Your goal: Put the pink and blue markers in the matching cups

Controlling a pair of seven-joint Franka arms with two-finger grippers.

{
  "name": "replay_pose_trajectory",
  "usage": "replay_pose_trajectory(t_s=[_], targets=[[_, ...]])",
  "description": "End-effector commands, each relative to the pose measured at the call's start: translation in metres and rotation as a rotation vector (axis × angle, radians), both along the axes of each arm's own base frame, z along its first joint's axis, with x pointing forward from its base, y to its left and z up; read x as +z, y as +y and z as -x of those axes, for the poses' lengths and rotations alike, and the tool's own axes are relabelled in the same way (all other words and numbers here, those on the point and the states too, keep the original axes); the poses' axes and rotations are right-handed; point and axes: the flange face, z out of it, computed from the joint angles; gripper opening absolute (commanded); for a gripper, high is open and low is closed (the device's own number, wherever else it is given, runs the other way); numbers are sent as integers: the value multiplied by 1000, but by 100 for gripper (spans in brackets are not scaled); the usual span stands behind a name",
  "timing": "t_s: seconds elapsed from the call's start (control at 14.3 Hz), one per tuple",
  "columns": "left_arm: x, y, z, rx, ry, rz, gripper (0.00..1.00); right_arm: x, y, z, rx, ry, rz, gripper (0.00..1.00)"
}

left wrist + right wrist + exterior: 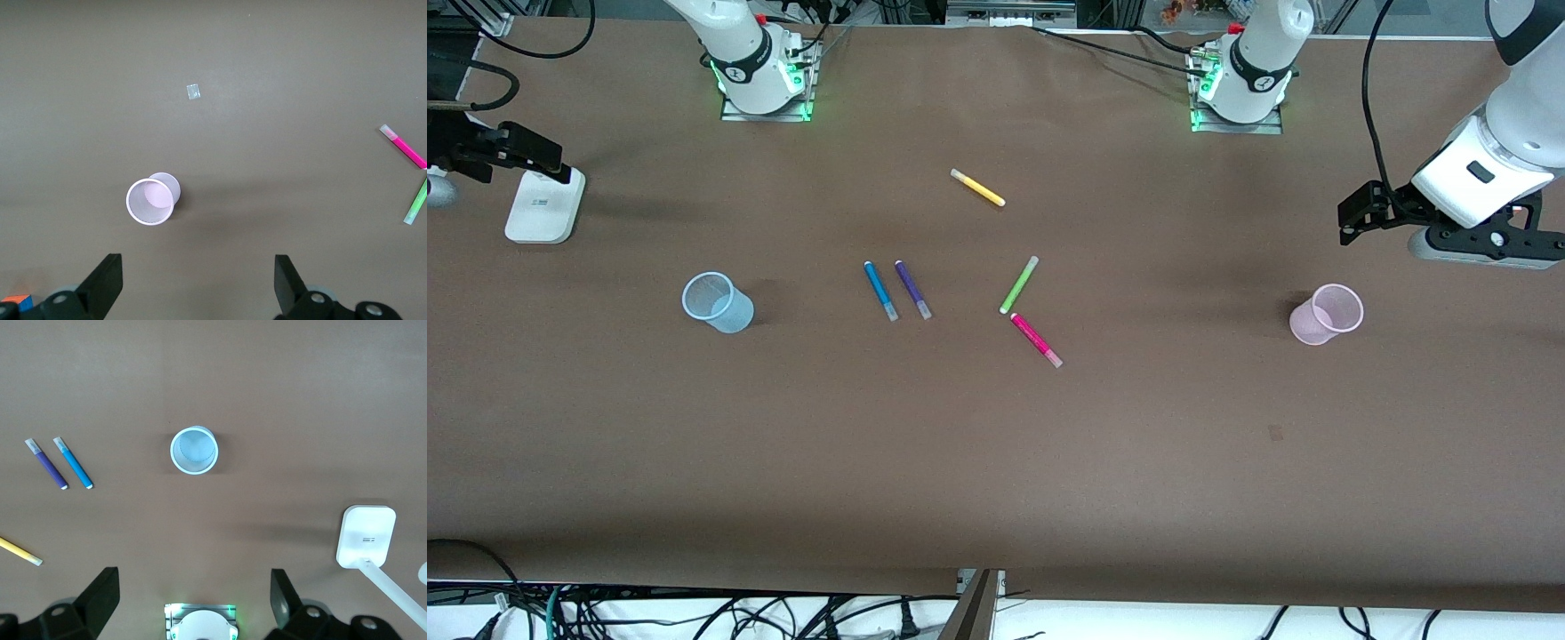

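The blue marker and the pink marker lie flat in the middle of the table. The pale blue cup stands upright toward the right arm's end. The pale pink cup stands upright toward the left arm's end. Both cups look empty. My left gripper is open and empty, up over the table beside the pink cup. My right gripper is open and empty, up over the table's right-arm end. The right wrist view shows the blue cup and blue marker. The left wrist view shows the pink marker.
A dark purple marker lies beside the blue one. A lime-green marker almost touches the pink marker's end. A yellow marker lies nearer the bases. A white stand sits under the right gripper. A small patch marks the cloth.
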Motion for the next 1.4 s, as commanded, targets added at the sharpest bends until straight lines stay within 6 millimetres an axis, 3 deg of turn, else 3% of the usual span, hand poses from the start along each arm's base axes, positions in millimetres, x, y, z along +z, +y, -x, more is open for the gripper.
replay_pose_trajectory(t_s=[0.0,0.21,0.35,0.49,0.84,0.91,0.98,1.05,1.19,1.33], targets=[[5,0,-3,-7,4,18,100,5,-1,-2,-21,-3,-15,100],[5,-1,-3,-7,2,19,100,-1,-2,-6,-19,6,-14,100],[5,-1,-3,-8,4,18,100,-15,5,-16,-13,17,-18,100],[5,0,-3,-5,4,18,100,-51,27,-42,25,22,-20,100],[1,1,-3,-9,24,17,100,-163,119,-82,169,109,-9,100],[-8,1,-6,-10,41,9,100,-185,136,-87,196,118,-4,100],[-35,-1,-16,-8,89,-4,100,-207,149,-91,212,127,-1,100],[-49,1,-19,-11,130,-6,100,-229,166,-91,236,128,1,100],[-64,-6,-24,-6,156,6,100,-271,204,-83,283,126,6,100],[-96,-21,-37,80,185,59,100,-311,237,-76,333,138,10,100]])
